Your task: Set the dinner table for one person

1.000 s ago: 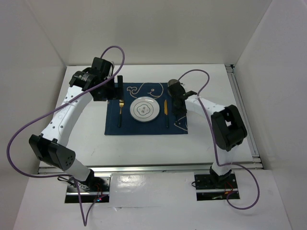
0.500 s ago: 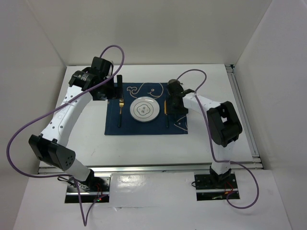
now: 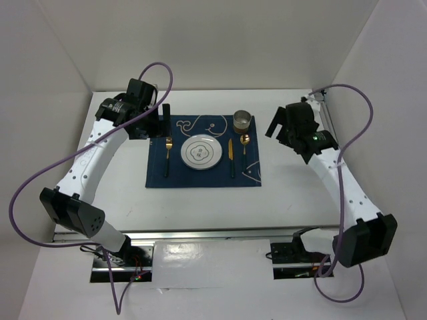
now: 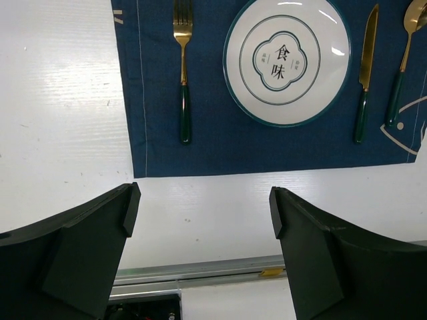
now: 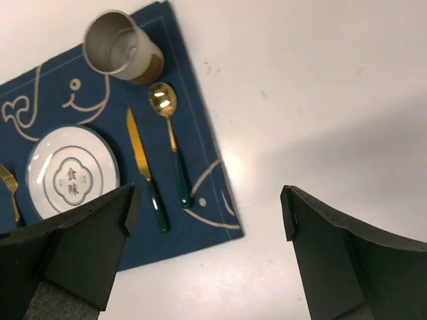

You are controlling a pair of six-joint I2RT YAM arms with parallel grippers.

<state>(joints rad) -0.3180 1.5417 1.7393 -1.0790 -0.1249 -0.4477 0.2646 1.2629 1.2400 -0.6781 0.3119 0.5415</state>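
Looks like a finished place setting, judging by the layout. Spread wide and white beneath both arms, rails along its edges: the table (image 3: 200,213). In its middle, a navy mat (image 3: 200,179), long axis left to right. On the mat: plate (image 3: 200,153) at centre, fork (image 3: 167,157) to its left, knife (image 3: 231,157) just right of it, spoon (image 3: 245,148) right of the knife, cup (image 3: 242,121) upright at the far right corner, just beyond the spoon's bowl. All 3 pieces of cutlery laid near-to-far, parallel, green handles toward the arm bases, apart from the plate.

Right gripper (image 5: 208,203): spread wide, nothing between the fingers, hanging above bare table off the mat's right edge. Leftward from there to the setting, with cup and spoon nearest. Arm stretched forward along the right side, wrist turned in toward the mat, looking down across cup, spoon, knife and plate.

Left gripper (image 4: 203,207): equally wide, empty, near the mat's far left corner in the top view, closest to the fork. Arm reaching forward, bent inward, wrist looking down over fork, plate and knife.

Seems to leave little to do, perhaps only pulling both arms clear. For any nudge to cup or spoon, better the right arm, coming in from the right, fingers set across the spoon's near-far axis; for the fork, the left. Worth steering clear of the cup when crossing the mat edge: tall, probably easy to tip.
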